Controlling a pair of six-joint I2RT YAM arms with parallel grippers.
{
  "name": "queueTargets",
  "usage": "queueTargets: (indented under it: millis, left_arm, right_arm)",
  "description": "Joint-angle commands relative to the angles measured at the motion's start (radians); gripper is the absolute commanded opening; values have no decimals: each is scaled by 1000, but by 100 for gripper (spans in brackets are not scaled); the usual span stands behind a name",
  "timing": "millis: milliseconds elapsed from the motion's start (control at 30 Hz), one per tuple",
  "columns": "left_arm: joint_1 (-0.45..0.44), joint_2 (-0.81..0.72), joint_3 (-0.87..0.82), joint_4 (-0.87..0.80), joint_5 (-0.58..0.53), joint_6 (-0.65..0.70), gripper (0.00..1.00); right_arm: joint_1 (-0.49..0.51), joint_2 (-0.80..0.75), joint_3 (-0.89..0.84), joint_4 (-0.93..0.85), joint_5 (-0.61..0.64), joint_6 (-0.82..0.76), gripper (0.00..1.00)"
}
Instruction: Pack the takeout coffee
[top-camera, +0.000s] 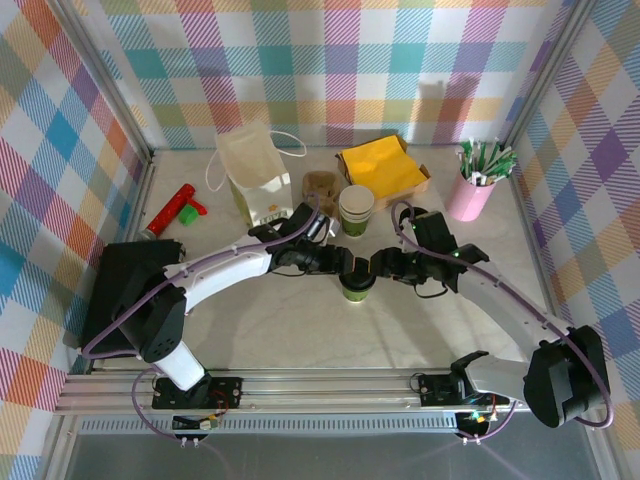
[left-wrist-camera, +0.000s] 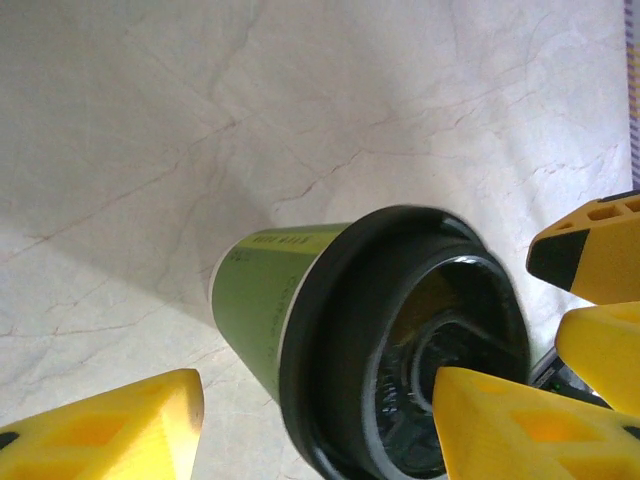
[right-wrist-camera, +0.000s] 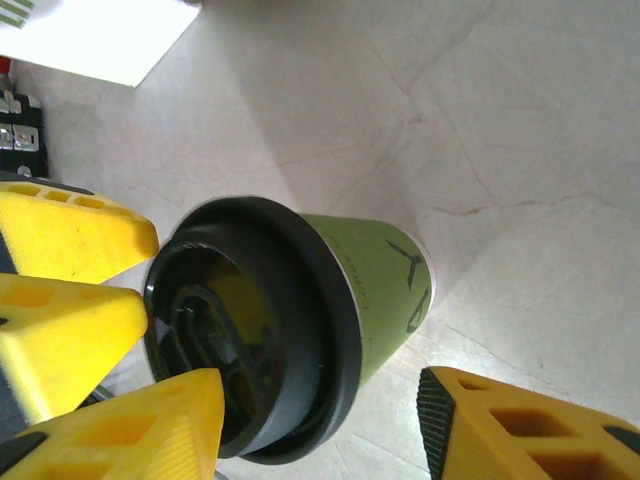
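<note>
The takeout coffee cup (top-camera: 357, 290) stands upright on the marble table with its green side showing and its black lid (top-camera: 356, 280) on top. My left gripper (top-camera: 340, 267) comes at it from the left and my right gripper (top-camera: 383, 267) from the right, both just above the lid. In the left wrist view, the left gripper (left-wrist-camera: 315, 400) is open, with one yellow finger (left-wrist-camera: 520, 425) over the lid (left-wrist-camera: 400, 340) and the other (left-wrist-camera: 100, 430) clear of the cup (left-wrist-camera: 265, 300). The right gripper (right-wrist-camera: 320, 400) is open the same way around the cup (right-wrist-camera: 375, 280).
A stack of lidless cups (top-camera: 356, 208) stands just behind the coffee. A white paper bag (top-camera: 255, 175) stands open at the back left. A box of yellow napkins (top-camera: 385, 167) and a pink cup of sticks (top-camera: 471, 195) stand at the back right. A red object (top-camera: 172, 210) lies far left.
</note>
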Motion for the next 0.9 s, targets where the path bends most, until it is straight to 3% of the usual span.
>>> queueTargets:
  millis: [0,200,467,633,867]
  left_arm:
    - [-11,-16,69,-63,-27,19,64]
    - [27,-165,78,-169,-183,-1,63]
    - [124,-574,-134,-198,-388,-45,71]
    - [163,-689,-193,-282,-414,-26,72]
    - [166,-809,-263,-312,-396,-14,73]
  right_arm:
    - [24,2,85,-85,63,-55,58]
    - [136,8,173,-161,203,-87,62]
    - [331,84,249,-232,471,-101,72]
    - [401,192,333,-307,564,-104,79]
    - [418,284,438,-404,606,-96,86]
